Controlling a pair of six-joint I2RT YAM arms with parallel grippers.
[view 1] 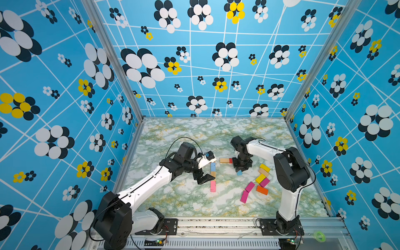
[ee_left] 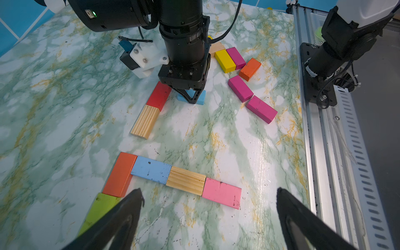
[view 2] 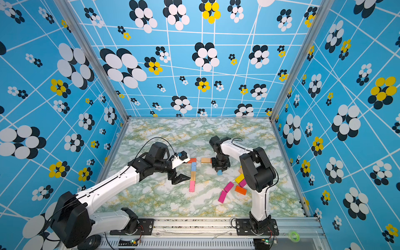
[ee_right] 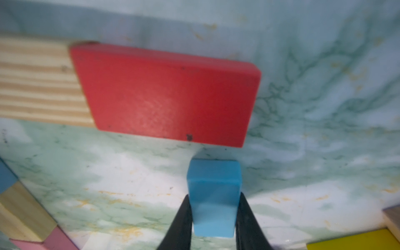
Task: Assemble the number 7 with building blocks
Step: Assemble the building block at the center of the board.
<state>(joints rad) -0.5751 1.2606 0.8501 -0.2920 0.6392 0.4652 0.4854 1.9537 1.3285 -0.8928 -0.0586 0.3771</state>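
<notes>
Number 7 [ee_left: 151,170] lies at worktop [view 1: 173,134] centre, just beside spread left gripper [ee_left: 209,194]. Right gripper [ee_left: 192,99] pinches light blue block [ee_right: 213,179] next to red block [ee_left: 159,95] and wood block [ee_left: 144,121]; loose blocks [view 1: 260,178] crowd toward right edge.

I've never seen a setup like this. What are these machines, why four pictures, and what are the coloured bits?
Two robot arms are bolted along one edge of a marbled table, each ending in a two-fingered gripper. The two wide pictures come from one camera head above, showing the whole scene. The other two come from cameras on the arms' wrists, looking along the fingers. Small blocks lie on the table. Five lie end to end as a 7: green and orange for the bar; blue, wood and pink for the stem. A red block and a wooden one lie apart from it, and spares lie near the right arm. The left gripper is open and empty beside the 7. The right gripper pinches a light blue block.
</notes>
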